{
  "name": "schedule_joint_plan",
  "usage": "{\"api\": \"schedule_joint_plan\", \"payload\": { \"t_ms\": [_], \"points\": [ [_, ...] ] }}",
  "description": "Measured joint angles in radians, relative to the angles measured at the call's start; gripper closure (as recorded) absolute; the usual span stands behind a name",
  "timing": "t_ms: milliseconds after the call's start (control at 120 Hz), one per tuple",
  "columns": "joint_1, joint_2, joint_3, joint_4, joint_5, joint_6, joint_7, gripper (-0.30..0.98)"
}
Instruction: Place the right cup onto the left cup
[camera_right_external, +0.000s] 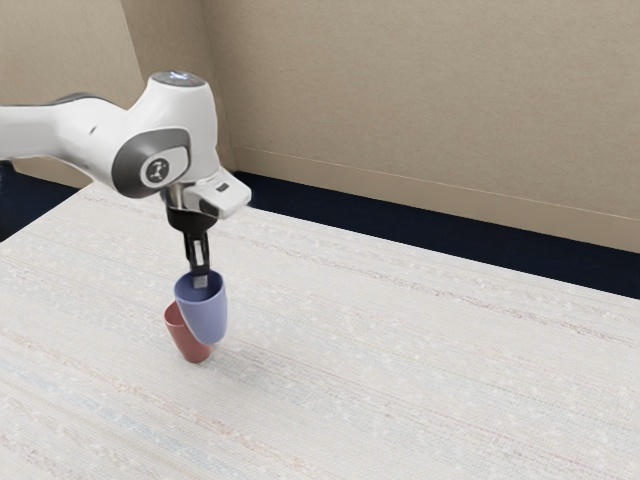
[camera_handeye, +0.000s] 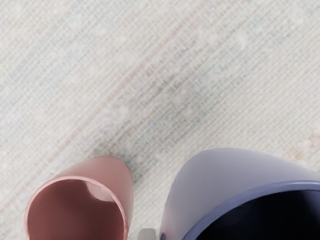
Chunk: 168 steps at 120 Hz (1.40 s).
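The black gripper (camera_right_external: 200, 280) clasped the tapered blue cup (camera_right_external: 207, 318), raised. The tapered red cup (camera_right_external: 192, 350) stood upright nearby.

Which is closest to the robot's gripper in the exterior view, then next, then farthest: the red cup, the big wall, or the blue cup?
1. Blue cup: right at the gripper, held up.
2. Red cup: lower, on the table, partly behind the blue one.
3. Big wall: way back, past the table.
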Motion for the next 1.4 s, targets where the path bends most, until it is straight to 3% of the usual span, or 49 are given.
{"api": "schedule_joint_plan", "payload": {
  "t_ms": [217, 600, 833, 1050, 1400],
  "points": [
    [-0.005, -0.004, 0.085, 0.012, 0.031, -0.037, -0.001, 0.79],
    [-0.014, 0.041, 0.137, 0.079, 0.069, -0.059, 0.033, 0.79],
    [0.009, 0.122, 0.14, 0.147, 0.073, -0.062, 0.067, 0.79],
    [-0.039, 0.167, 0.138, 0.182, 0.085, -0.062, 0.093, 0.79],
    [-0.016, 0.189, 0.138, 0.188, 0.093, -0.054, 0.121, 0.79]
  ]
}}
